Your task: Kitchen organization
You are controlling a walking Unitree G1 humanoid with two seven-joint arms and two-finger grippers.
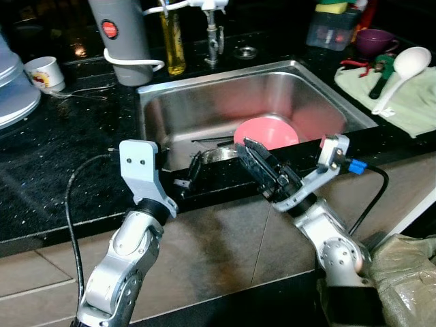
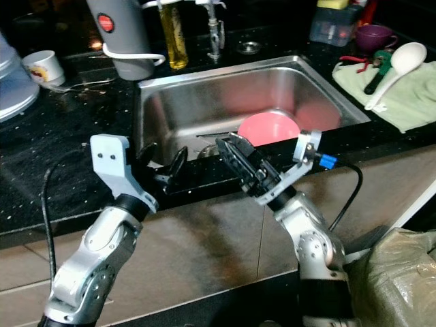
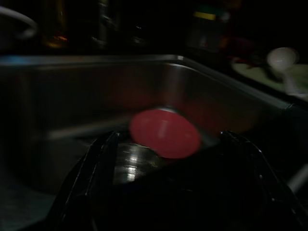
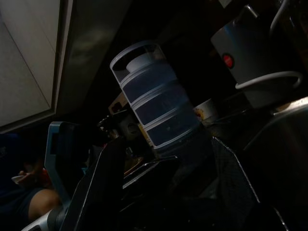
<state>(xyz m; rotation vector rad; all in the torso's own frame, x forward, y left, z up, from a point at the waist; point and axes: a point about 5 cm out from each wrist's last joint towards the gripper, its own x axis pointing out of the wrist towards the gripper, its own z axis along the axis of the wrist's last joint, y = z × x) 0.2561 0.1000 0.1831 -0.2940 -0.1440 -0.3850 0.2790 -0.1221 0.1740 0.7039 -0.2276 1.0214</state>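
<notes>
L gripper (image 1: 194,170) and R gripper (image 1: 262,163): both at sink (image 1: 163,102) front edge, fingers spread wide, nothing held. Red plate (image 1: 267,131) lies in basin btwn/beyond them. Rec: reach over rim, pinch plate edge, lift w/o scraping steel.

- Both arms are silver metal, rounded jointed segments with small screw holes.
- left gripper (image 1: 204,163): two long black fingers; right behind them sits a flat grey bracket plate with two dark screws.
- A black cable loops back from that bracket.
- right gripper (image 1: 262,167): black fingers, a pale grey mount behind them carrying a blue plug and black cable.
- Finger surfaces maybe textured, too dark to tell.
</notes>
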